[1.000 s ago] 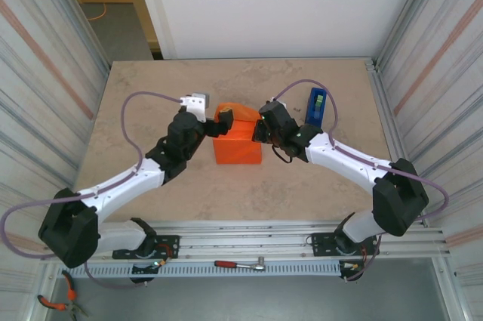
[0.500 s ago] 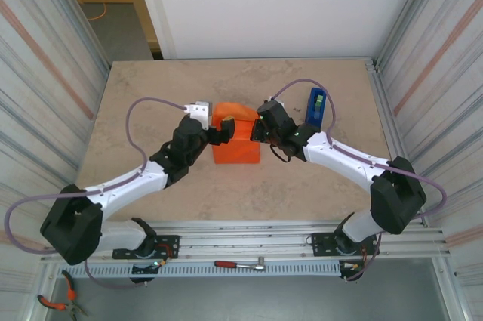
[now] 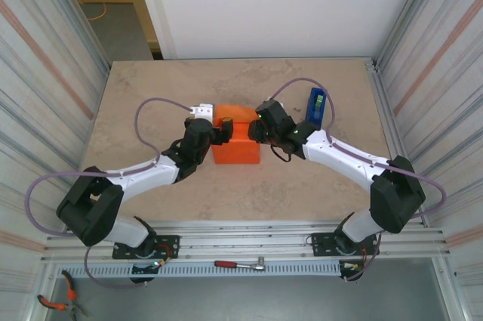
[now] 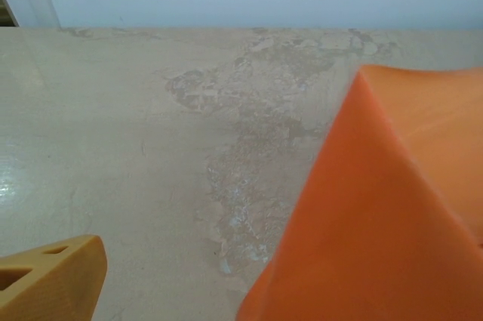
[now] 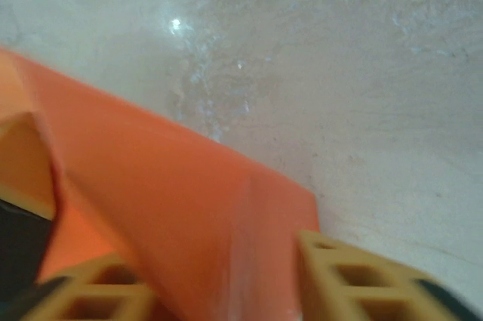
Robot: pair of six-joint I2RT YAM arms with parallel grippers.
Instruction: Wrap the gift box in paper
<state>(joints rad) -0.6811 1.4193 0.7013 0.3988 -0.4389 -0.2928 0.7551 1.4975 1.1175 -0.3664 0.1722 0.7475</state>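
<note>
The orange paper (image 3: 238, 149) is folded up into a blocky parcel at the middle of the table; the gift box is hidden under it. My left gripper (image 3: 223, 132) is against the parcel's upper left side. In the left wrist view one tan finger (image 4: 53, 279) shows far to the left and the paper (image 4: 392, 215) covers the other, so the jaws stand wide. My right gripper (image 3: 255, 129) is at the parcel's upper right corner. Its tan fingers (image 5: 355, 279) stand apart, open, with a ridge of paper (image 5: 181, 215) between them.
A blue tape dispenser (image 3: 317, 106) stands upright just right of the right arm's wrist. Bare beige table (image 3: 151, 94) lies to the left, behind and in front of the parcel. Ribbed metal walls close both sides. A ratchet (image 3: 240, 264) lies on the front rail.
The left arm has come down against the parcel, and the raised paper flap at its top left has been pressed lower. The right gripper's jaws have gone from shut to apart.
</note>
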